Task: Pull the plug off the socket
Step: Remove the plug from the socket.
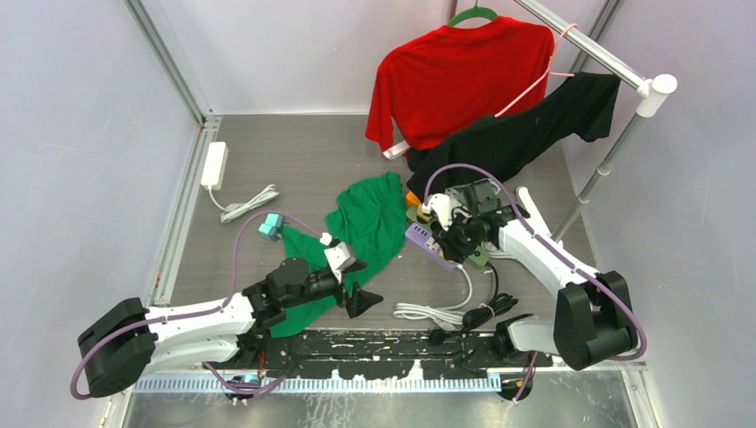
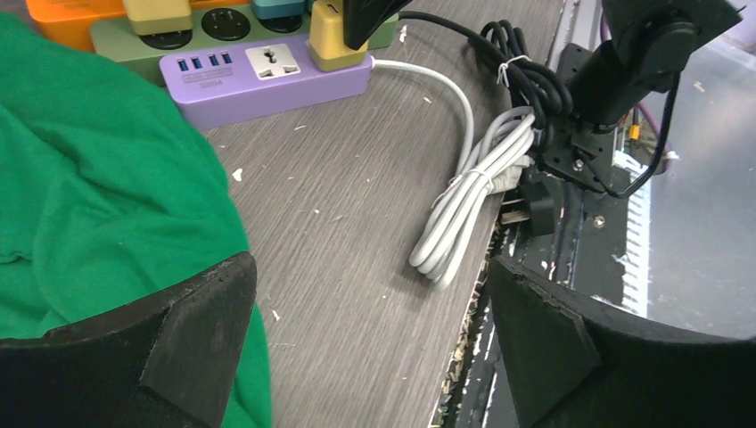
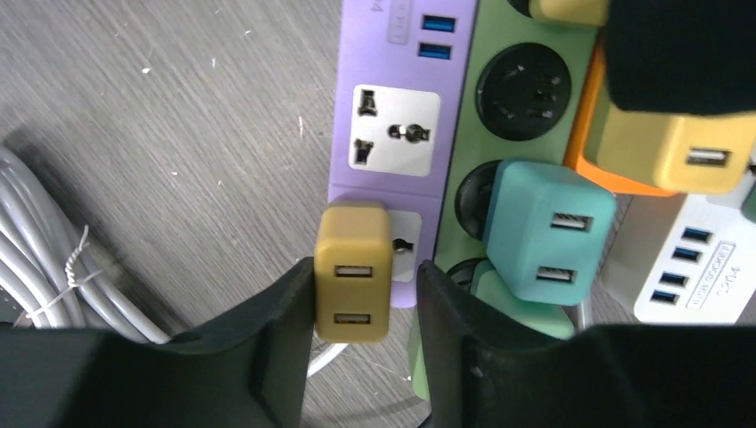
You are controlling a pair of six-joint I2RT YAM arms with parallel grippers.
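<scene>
A mustard-yellow USB plug (image 3: 352,285) sits in the end socket of a purple power strip (image 3: 392,134). My right gripper (image 3: 364,285) straddles the plug. Its left finger (image 3: 276,330) touches the plug's side, and its right finger (image 3: 455,330) stands a small gap away, so the jaws are open. The plug (image 2: 334,40) and strip (image 2: 267,76) also show in the left wrist view, and the strip in the top view (image 1: 426,241). My left gripper (image 2: 370,285) is open and empty, low over the table beside the green shirt (image 2: 89,178). It also shows in the top view (image 1: 357,290).
A green strip (image 3: 508,89), a teal plug (image 3: 548,232), an orange strip with a yellow plug (image 3: 677,147) and a white strip (image 3: 695,267) crowd the purple one. Coiled white cable (image 2: 468,192) and black cable (image 2: 526,76) lie near the front edge. Red (image 1: 455,76) and black shirts (image 1: 526,129) hang on a rack.
</scene>
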